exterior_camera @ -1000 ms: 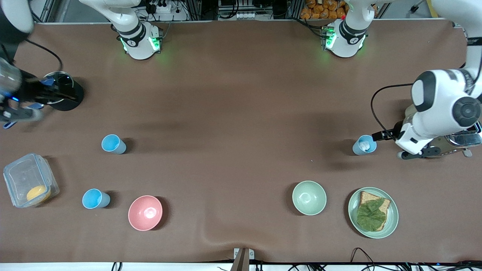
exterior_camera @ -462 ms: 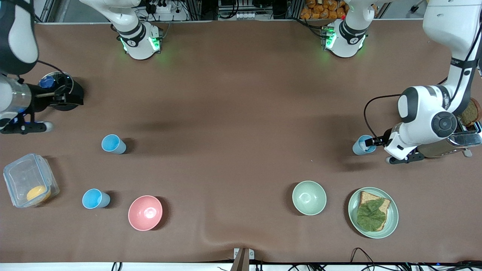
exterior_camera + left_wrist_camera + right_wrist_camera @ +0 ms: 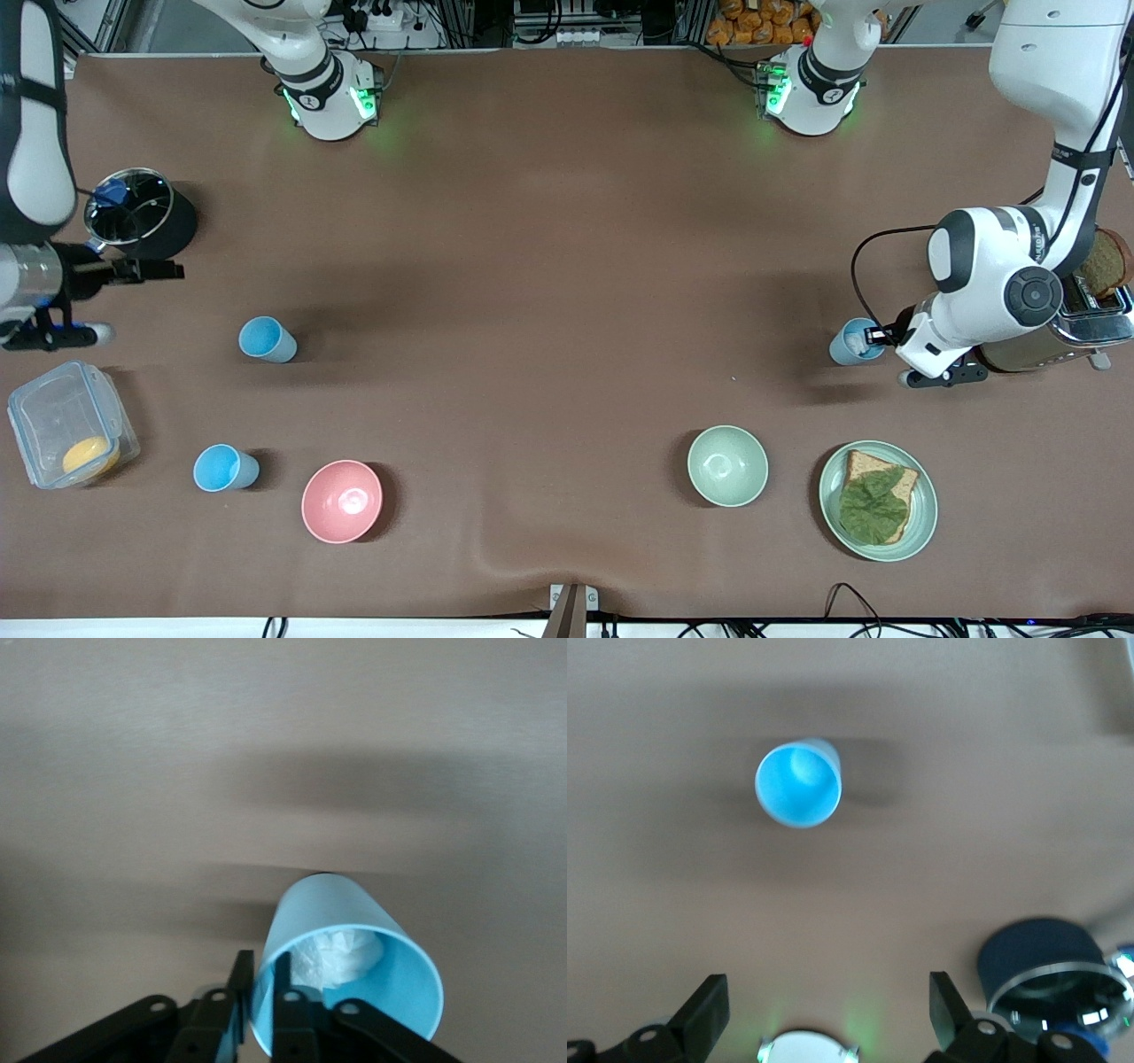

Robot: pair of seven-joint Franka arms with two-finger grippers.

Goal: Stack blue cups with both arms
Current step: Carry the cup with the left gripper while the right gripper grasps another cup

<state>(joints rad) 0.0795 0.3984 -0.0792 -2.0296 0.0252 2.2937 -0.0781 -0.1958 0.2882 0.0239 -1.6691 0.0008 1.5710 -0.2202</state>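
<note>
Brown surface [image 3: 567,266], 3 blue cups on it, all upright, none stacked.

Cup w/ white crumpled stuff inside [image 3: 856,342] sits toward left arm's end of surface, just beside the toaster [image 3: 1085,323]. Left claw [image 3: 873,336] is at this cup's rim; left wrist view shows one finger [image 3: 288,1014] inside the rim and the other outside, wall of the cup [image 3: 350,970] between them, so claw looks closed on the rim. Cup base on surface as far as can tell.

Other 2 cups toward right arm's end: one [image 3: 266,339] farther from front cam, one [image 3: 225,468] nearer, just beside pink bowl [image 3: 342,501]. Well apart from each other, both w/ nothing in them.

Right claw [image 3: 146,268] hangs over surface just next to black pot [image 3: 140,221], holding nothing. Right wrist view: fingers [image 3: 709,1014] spread wide, claw open, farther cup [image 3: 798,783] seen ahead of it, not touching.

Also on surface: clear lidded box w/ orange item [image 3: 71,425] at right arm's end; green bowl [image 3: 727,465] and green plate [image 3: 833,496] w/ bread + leaf, nearer front cam than left arm's cup.
</note>
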